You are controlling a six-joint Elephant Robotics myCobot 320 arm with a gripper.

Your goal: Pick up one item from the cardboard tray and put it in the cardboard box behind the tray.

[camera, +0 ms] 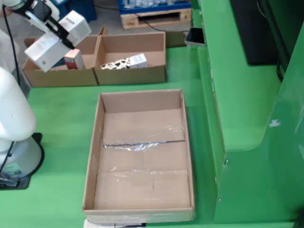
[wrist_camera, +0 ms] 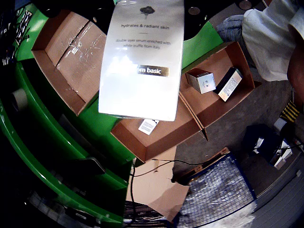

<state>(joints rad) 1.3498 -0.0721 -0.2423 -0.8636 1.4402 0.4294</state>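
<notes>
1. I start with the big shallow cardboard tray with taped flaps: in the fixed view it lies in the foreground on the green table and holds nothing I can see. In the riding view the same tray shows at upper left, equally bare.

2. Next, the two-compartment cardboard box at the far side of the fixed view. Its right compartment keeps a patterned white carton lying on its side; the left one keeps a small red-and-white carton. The riding view shows the box from above, with a small white-and-brown cube box, a black-and-cream carton and a white label or packet inside.

3. The tall white carton with printed text fills the riding view, close under the camera; in the fixed view it hangs tilted in the air above the box's left end — lifted, I judge, so the pick is complete.

4. The gripper carries that carton, though I cannot tell how the hold is made — fingers or suction.

5. What is left, in my judgement: lower the carton into the two-compartment box, and let go.
</notes>
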